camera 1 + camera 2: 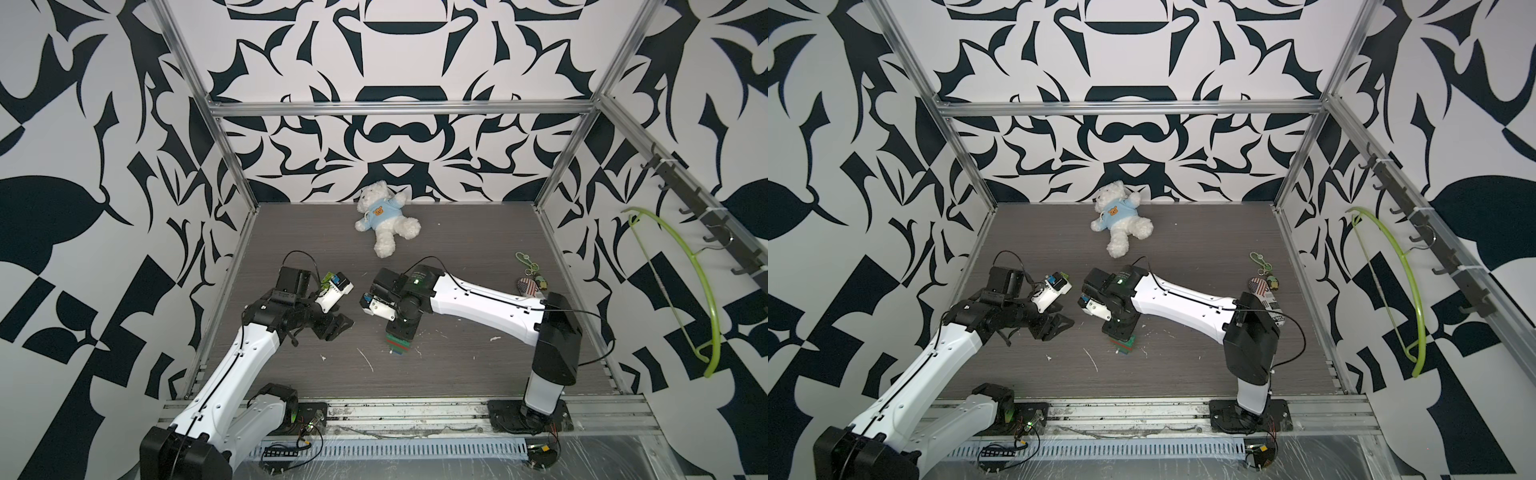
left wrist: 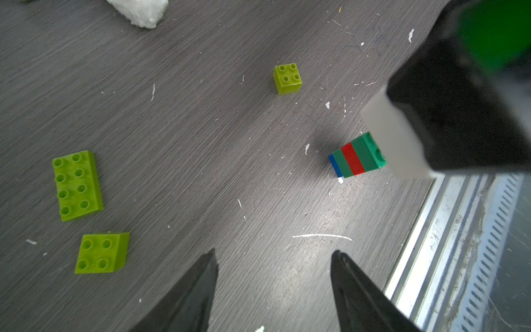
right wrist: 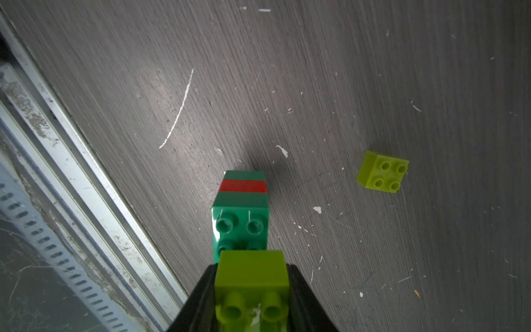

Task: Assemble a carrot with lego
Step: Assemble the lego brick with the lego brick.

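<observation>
The part-built carrot (image 3: 242,201) stands on the table as a short stack: blue at the bottom, then dark green, red and dark green with bare studs. It shows in both top views (image 1: 398,348) (image 1: 1123,345) and in the left wrist view (image 2: 357,158). My right gripper (image 3: 251,267) is shut on a lime green lego brick (image 3: 251,276) over the near half of the stack's top; whether they touch cannot be told. My left gripper (image 2: 273,255) is open and empty, left of the stack (image 1: 336,326). Loose lime bricks lie nearby: a long one (image 2: 77,185), a square one (image 2: 100,253) and a small one (image 2: 287,78) (image 3: 383,175).
A white teddy bear (image 1: 384,218) in a blue shirt lies at the back of the table. Key-ring trinkets (image 1: 532,282) sit at the right, behind the right arm. The metal front rail (image 1: 415,409) runs close to the stack. A green hanger (image 1: 685,291) hangs on the right wall.
</observation>
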You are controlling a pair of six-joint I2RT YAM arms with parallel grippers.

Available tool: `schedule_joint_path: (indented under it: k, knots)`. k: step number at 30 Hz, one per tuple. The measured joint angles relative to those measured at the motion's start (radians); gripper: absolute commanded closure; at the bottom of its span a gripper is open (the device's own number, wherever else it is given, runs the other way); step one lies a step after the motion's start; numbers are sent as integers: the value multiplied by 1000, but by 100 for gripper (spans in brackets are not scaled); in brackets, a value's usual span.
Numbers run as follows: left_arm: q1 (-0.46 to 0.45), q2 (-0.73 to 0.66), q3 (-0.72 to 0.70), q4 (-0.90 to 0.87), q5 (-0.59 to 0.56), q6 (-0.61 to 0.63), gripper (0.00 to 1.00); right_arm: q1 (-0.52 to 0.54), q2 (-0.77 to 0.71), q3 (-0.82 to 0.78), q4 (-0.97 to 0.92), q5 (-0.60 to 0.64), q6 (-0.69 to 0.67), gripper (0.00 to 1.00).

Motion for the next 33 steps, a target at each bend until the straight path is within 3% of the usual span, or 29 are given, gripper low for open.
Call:
schedule_joint_path:
  k: [33]
  knots:
    - [0, 2, 0, 4, -1, -8, 31, 24, 19, 0, 8, 13, 100, 63]
